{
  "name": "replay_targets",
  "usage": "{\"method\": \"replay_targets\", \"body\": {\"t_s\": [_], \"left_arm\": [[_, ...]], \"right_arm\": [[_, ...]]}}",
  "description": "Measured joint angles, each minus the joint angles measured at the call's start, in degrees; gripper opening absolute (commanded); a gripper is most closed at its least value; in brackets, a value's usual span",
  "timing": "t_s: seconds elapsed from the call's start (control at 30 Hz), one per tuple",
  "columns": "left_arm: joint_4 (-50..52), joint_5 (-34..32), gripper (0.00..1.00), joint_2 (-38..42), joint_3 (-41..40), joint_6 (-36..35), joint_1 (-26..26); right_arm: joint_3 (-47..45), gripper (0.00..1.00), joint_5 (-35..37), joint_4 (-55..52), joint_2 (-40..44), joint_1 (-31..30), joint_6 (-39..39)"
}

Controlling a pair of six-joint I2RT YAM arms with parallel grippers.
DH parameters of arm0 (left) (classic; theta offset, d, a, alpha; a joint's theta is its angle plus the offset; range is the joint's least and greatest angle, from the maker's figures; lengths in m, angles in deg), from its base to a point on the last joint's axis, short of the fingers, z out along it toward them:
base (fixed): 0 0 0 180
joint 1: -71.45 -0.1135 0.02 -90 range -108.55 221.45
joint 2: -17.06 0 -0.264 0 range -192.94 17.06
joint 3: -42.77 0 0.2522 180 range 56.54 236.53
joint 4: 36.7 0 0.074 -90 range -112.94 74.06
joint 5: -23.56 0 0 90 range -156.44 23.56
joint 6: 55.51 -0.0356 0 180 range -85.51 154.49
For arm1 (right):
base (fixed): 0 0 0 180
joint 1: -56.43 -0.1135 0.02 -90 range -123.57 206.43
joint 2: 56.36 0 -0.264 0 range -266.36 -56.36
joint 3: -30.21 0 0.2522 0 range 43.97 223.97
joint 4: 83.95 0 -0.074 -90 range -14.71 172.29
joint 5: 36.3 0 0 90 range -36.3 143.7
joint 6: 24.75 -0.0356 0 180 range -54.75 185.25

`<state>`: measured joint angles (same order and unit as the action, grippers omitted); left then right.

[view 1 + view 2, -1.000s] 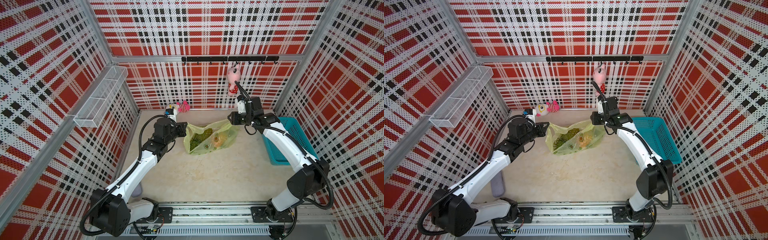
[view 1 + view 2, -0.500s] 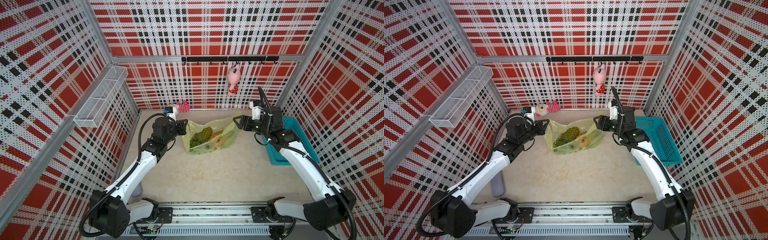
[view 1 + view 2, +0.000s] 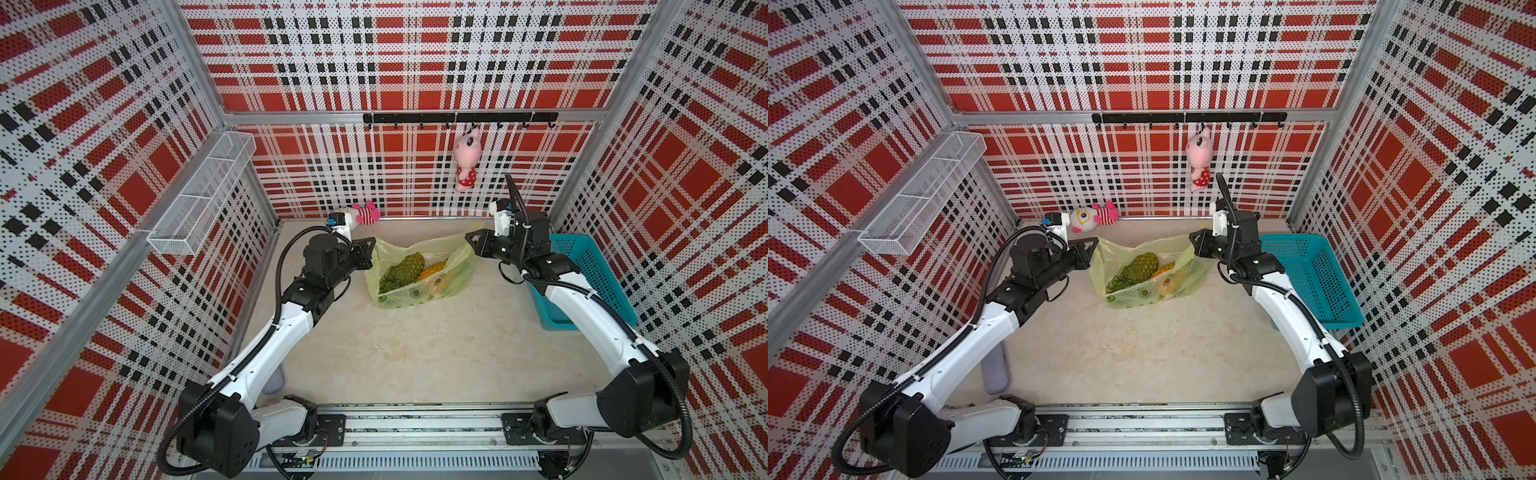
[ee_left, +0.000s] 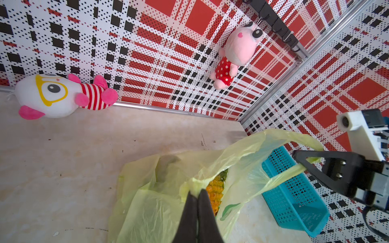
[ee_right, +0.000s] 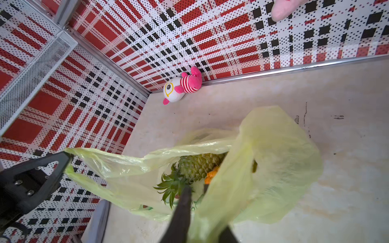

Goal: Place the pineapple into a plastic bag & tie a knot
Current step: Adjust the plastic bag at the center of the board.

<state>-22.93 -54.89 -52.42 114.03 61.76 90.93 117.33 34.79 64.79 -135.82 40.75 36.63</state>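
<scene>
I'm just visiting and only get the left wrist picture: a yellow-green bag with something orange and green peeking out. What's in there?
Observer: A pineapple, lying on its side inside the plastic bag; the right wrist view shows its scaly body and leafy crown.
Operator: Is the bag tied shut?
Observer: No. In both top views its mouth gapes, stretched between the left end effector and the right end effector, the left one shut, the right one still closing.
Operator: Anything behind this camera?
Observer: A pale purple cylinder lies on the table beside the left arm.
</scene>
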Motion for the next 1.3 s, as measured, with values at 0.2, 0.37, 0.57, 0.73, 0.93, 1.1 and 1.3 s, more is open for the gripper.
{"method": "replay_targets", "body": {"t_s": [0.2, 0.37, 0.57, 0.73, 0.93, 1.1, 1.3], "left_arm": [[5.99, -1.36, 0.0, 1.14, 9.33, 0.11, -2.29], [10.38, -2.14, 0.0, -1.07, 23.41, -0.87, -3.74], [9.01, -1.53, 0.0, -5.42, 30.62, -1.92, -3.82], [8.11, -0.22, 0.0, -4.83, 21.59, -1.92, -3.56], [3.54, 0.04, 0.0, -0.31, 4.31, 0.63, 1.11], [-3.74, 0.07, 0.0, -0.15, -2.14, 4.81, 5.95], [-11.85, -0.07, 0.0, -5.4, 1.03, 7.19, 11.08]], "right_arm": [[12.52, 0.0, 3.74, -7.54, 0.81, 0.2, 3.65], [23.52, 0.0, 4.96, -12.68, 1.09, 1.25, 5.51], [28.87, 0.0, 4.07, -12.17, -0.66, 1.92, 6.12], [22.4, 0.0, 0.17, -12.13, -1.27, 1.92, 6.12], [10.43, 0.0, -5.4, -11.1, -1.66, 1.11, 7.15], [10.23, 0.0, -8.57, -8.7, -5.77, -1.75, 8.57], [12.41, 0.0, -12.87, -6.56, -11.23, -6.95, 10.23]]}}
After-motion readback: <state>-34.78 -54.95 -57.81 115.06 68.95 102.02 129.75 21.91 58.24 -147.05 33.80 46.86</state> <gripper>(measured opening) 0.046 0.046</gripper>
